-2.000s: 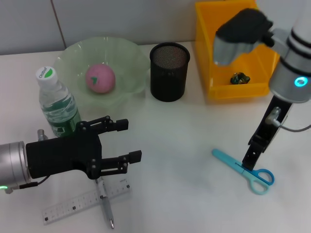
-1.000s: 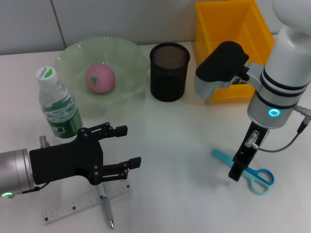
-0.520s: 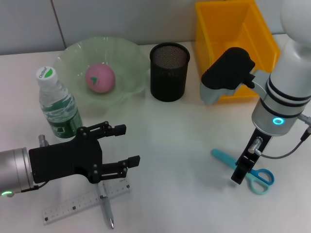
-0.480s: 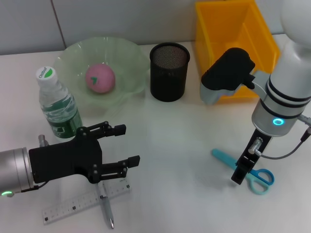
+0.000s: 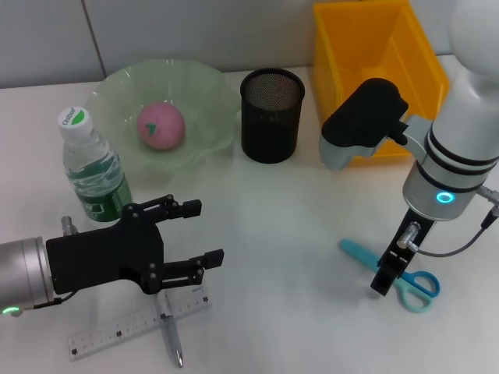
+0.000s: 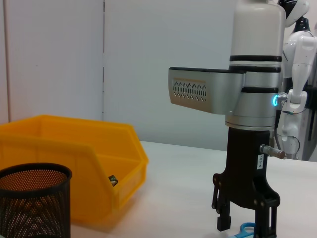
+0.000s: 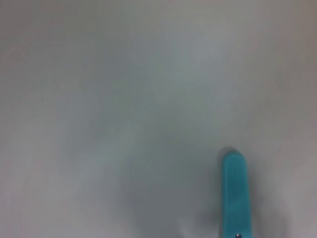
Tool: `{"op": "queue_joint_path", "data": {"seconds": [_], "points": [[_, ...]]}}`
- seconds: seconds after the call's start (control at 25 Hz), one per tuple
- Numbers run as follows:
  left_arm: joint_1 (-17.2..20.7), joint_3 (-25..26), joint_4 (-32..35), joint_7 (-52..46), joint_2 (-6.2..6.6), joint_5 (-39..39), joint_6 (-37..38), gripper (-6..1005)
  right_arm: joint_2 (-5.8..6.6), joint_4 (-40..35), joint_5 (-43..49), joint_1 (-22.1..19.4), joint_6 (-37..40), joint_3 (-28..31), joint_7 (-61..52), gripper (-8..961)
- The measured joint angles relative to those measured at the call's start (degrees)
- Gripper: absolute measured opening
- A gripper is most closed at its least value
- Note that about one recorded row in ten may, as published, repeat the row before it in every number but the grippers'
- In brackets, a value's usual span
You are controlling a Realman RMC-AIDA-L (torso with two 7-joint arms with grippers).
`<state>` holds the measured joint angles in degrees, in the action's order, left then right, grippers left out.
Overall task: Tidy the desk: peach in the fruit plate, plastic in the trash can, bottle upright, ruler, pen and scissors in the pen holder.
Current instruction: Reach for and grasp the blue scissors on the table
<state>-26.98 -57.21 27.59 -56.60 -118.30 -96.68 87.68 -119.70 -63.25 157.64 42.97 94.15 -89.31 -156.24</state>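
Right gripper: we see it pointing straight down over the middle of the scissors, fingers parted, on either side of the scissors; contact we cannot tell.
Scissors: flat on the desk, well to the right of and nearer us than the pen holder.
Left gripper: fingers spread, nothing between them, hovering left of the pen holder and nearer us.
Ruler and pen: crossed on the desk just below our left gripper.
Peach: in the fruit plate, left of the pen holder.
Bottle: upright, beside the plate.
Trash can: right of the pen holder.
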Motion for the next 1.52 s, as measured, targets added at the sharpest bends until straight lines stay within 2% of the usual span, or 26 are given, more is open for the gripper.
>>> {"op": "queue_joint_path", "data": {"seconds": [0.12, 0.44, 1.12, 1.32, 1.52], "points": [[0.1, 0.0, 0.0, 0.0, 0.00, 0.0, 0.0, 804, 0.00, 0.3, 0.0, 0.0, -0.4, -0.2, 0.0, 731], [0.0, 0.0, 0.0, 0.0, 0.00, 0.0, 0.0, 803, 0.00, 0.7, -0.3, 0.0, -1.0, -0.6, -0.2, 548], [0.0, 0.4, 0.0, 0.0, 0.00, 0.0, 0.0, 803, 0.00, 0.6, -0.6, 0.0, -0.8, -0.7, -0.5, 484], [0.1, 0.2, 0.0, 0.0, 0.00, 0.0, 0.0, 803, 0.00, 0.6, -0.6, 0.0, -0.9, -0.7, -0.5, 420], [0.3, 0.3, 0.0, -0.1, 0.08, 0.0, 0.0, 803, 0.00, 0.5, -0.6, 0.0, -0.9, -0.7, -0.6, 406]]}}
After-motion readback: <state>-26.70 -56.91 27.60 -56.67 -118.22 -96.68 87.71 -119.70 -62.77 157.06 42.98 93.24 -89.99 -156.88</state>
